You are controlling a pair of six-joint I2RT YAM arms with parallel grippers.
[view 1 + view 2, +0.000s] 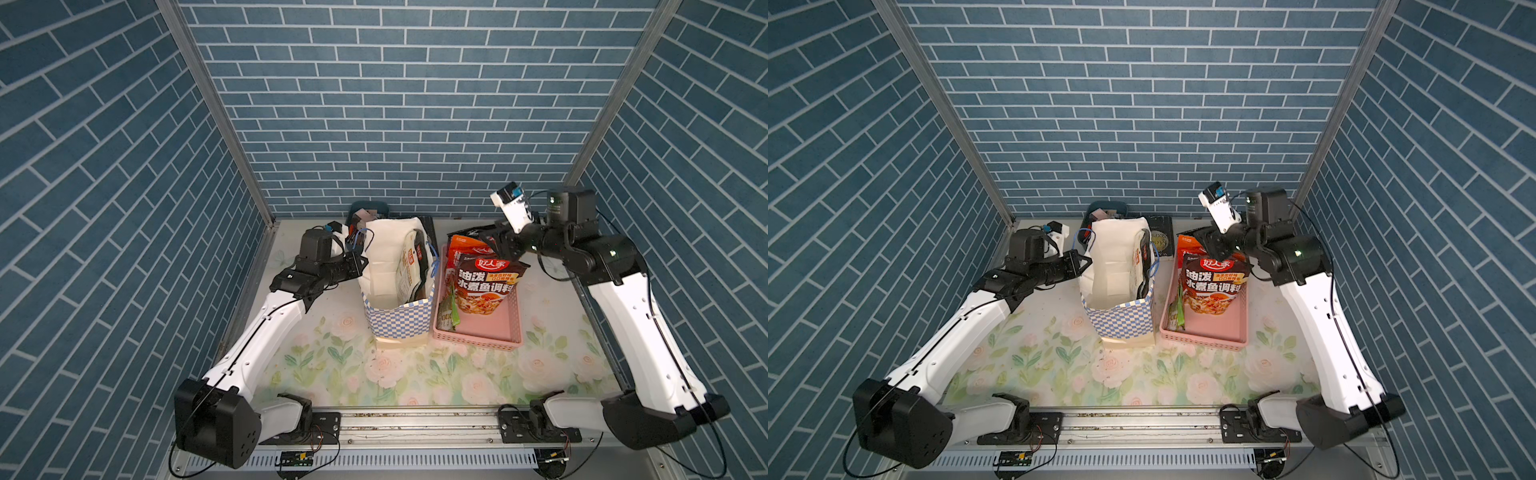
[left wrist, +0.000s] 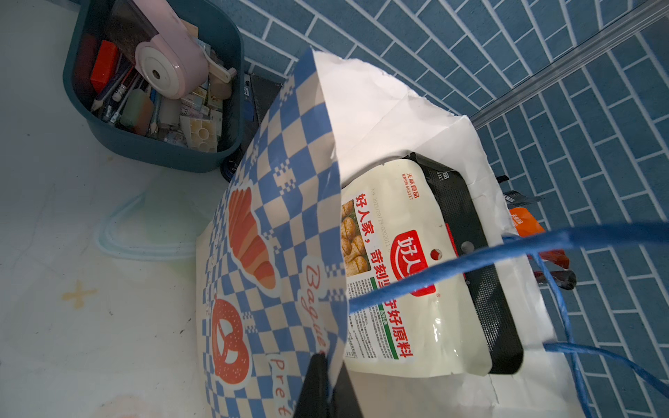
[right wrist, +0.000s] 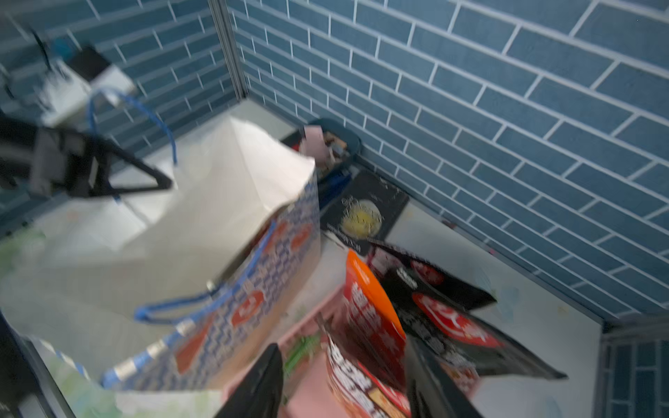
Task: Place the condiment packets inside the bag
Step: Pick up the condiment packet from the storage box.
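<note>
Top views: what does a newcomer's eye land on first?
The blue-checkered bag stands mid-table, its rim pinched by the left claw, a pale packet already inside. Beside it, a big black packet stands in the pink basket under the open right claw.

We read this as lab robot cell dressed up as home corner. Brick-pattern walls: flat printed panels, seams held by bare aluminium posts. Bench under floral sheet. Arm bases bolted to metal rail along bench front; loose wires and small circuit board exposed there. Beyond left hand, teal bin of stationery; below right hand, pink basket.
</note>
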